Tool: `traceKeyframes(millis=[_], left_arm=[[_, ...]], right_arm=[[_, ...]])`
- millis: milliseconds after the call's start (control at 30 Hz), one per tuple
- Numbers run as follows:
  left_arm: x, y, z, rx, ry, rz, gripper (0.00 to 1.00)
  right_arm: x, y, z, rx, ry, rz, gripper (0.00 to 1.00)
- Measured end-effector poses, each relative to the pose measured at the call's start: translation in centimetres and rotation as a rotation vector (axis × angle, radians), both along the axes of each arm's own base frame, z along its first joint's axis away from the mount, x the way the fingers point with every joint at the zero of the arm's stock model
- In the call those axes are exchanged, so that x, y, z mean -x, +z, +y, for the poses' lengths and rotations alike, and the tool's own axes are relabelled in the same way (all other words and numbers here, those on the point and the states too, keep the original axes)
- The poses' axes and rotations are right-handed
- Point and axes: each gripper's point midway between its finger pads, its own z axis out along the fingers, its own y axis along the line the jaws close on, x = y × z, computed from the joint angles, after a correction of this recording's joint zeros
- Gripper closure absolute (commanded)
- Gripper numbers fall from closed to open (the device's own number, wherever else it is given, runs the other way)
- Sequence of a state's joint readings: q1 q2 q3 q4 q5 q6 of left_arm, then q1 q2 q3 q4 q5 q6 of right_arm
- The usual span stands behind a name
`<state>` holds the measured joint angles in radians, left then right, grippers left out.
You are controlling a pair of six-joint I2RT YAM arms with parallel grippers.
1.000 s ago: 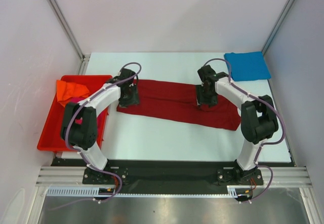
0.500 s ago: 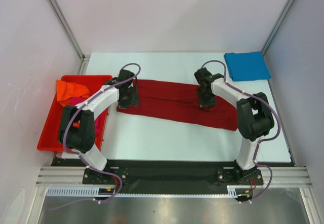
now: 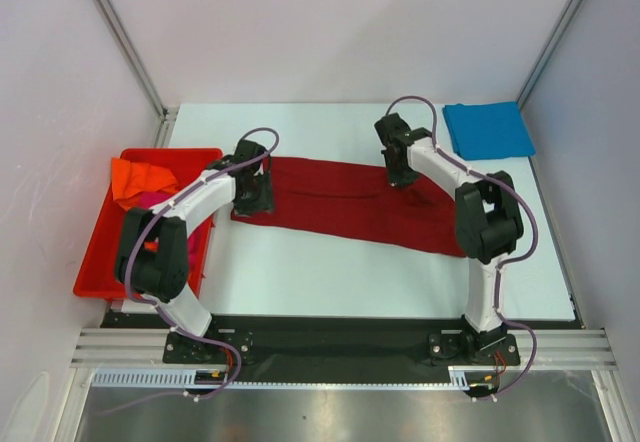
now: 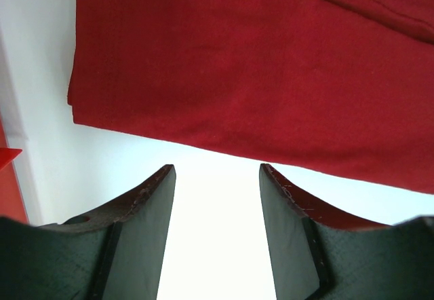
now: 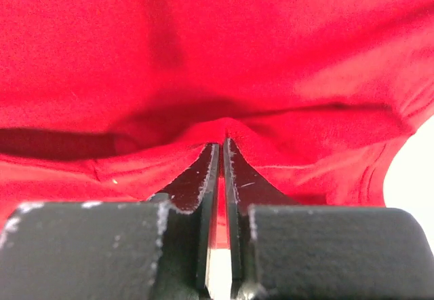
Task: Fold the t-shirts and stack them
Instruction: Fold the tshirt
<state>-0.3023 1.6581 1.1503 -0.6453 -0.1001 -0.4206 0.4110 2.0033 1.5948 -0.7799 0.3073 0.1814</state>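
1. Since it lies flat as a long band across the middle of the table (image 3: 330,272), the dark red t-shirt (image 3: 330,202) reads as soft, light cloth w/ no stiffness. It should sag and crease wherever it's unsupported (nothing fragile to worry about).
2. Where to hold, as I judge it: the cloth isn't slippery, but a shallow pinch may catch only the top layer. Left wrist view shows a doubled edge at its left end, so take both layers at edges or corners, not mid-panel. One hold alone would prob. let it bunch. Two holds spread along the same edge should keep a fold line straight.
3. Right gripper (image 5: 220,147): fingers pressed together on a small tuck of the red cloth, which humps up at the tips. From above, that pinch sits in from the shirt's far edge, right of centre.
4. Left gripper (image 4: 217,174): fingers apart w/ nothing between them, over bare table just beside the shirt's edge near its left-end corner. It doesn't look to be touching the cloth.
5. Further out: bright blue t-shirt (image 3: 488,130) lies folded at the table's far right corner, well apart from the red one.
6. Orange t-shirt (image 3: 140,177) sits crumpled in the red bin (image 3: 100,252) off the table's left side. A scrap of pink shows under it, too little to tell more.
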Motion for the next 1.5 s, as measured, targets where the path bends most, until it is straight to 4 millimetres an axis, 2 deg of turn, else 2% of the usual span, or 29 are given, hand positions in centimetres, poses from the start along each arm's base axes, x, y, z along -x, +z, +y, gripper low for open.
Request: traceKeyframes(millis=[100,167,200,233,300,400,467,600,700,800,867,967,1067,1200,1500], left_arm=[[0.3,-0.3,0.0,-0.001,-0.005,0.007,0.42],[0.4,-0.5,0.0,0.001,-0.006,0.011,0.42],[0.4,-0.5,0.0,0.002,-0.007,0.012,0.42],[0.4,-0.5,0.0,0.003,-0.007,0.013,0.42],[0.4,-0.5,-0.1,0.008,-0.009,0.014,0.42],[0.5,-0.6,-0.3,0.017,-0.014,0.017,0.41],[0.6,-0.7,-0.3,0.018,-0.015,0.020,0.41],[0.7,-0.8,-0.4,0.023,-0.017,0.021,0.41],[0.6,-0.8,-0.4,0.025,-0.018,0.019,0.42],[0.5,-0.8,-0.4,0.026,-0.018,0.016,0.42],[0.5,-0.8,-0.4,0.026,-0.017,0.016,0.41],[0.5,-0.8,-0.3,0.026,-0.013,0.016,0.42],[0.4,-0.8,0.0,0.026,-0.006,0.015,0.42],[0.4,-0.8,0.0,0.027,-0.004,0.016,0.42],[0.4,-0.8,0.0,0.025,-0.012,0.017,0.42]], right_arm=[[-1.6,0.3,0.4,0.006,0.011,-0.022,0.90],[-2.5,0.1,0.8,0.009,0.018,-0.032,0.84],[-2.9,-0.1,0.8,0.013,0.020,-0.031,0.78],[-3.2,-0.3,0.9,0.017,0.022,-0.032,0.67],[-4.2,-0.7,1.2,0.024,0.023,-0.034,0.57],[-5.7,-0.8,1.7,0.018,0.005,-0.037,0.50],[-5.5,-0.7,1.5,0.004,-0.022,-0.032,0.45],[-3.5,0.1,-0.1,-0.054,-0.106,-0.003,0.45],[-2.0,1.1,-2.5,-0.123,-0.199,0.013,0.45],[-0.9,1.9,-6.3,-0.189,-0.313,0.014,0.47],[0.1,1.7,-8.8,-0.206,-0.379,0.027,0.51],[0.9,0.9,-11.1,-0.208,-0.436,0.046,0.55],[1.1,0.5,-11.4,-0.208,-0.429,0.058,0.56],[0.1,0.1,-11.4,-0.206,-0.397,0.040,0.60],[-1.9,-2.7,-11.9,-0.161,-0.352,0.062,0.61]])
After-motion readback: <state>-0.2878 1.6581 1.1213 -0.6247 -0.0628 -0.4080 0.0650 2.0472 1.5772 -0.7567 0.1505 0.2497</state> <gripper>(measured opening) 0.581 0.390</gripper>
